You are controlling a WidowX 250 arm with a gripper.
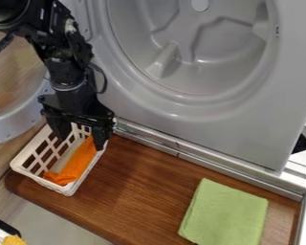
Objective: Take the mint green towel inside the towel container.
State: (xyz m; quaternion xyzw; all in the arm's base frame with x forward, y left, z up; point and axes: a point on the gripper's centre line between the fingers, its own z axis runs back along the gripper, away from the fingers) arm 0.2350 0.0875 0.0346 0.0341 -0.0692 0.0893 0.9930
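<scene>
My gripper (81, 138) hangs at the upper left over the far end of the white slatted basket (71, 187), its two fingers spread apart and pointing down. Inside the basket lies an orange cloth (77, 163), its upper end close to the right finger; whether they touch I cannot tell. The mint green towel (225, 215) lies folded flat on the brown wooden board at the lower right, well away from the gripper and outside the basket.
A grey appliance front with a round recessed opening (200, 48) stands behind the wooden board (139, 191). A metal rail (210, 165) runs along the board's back edge. A round door (18, 115) stands at the left, and a yellow item (14, 240) shows at bottom left.
</scene>
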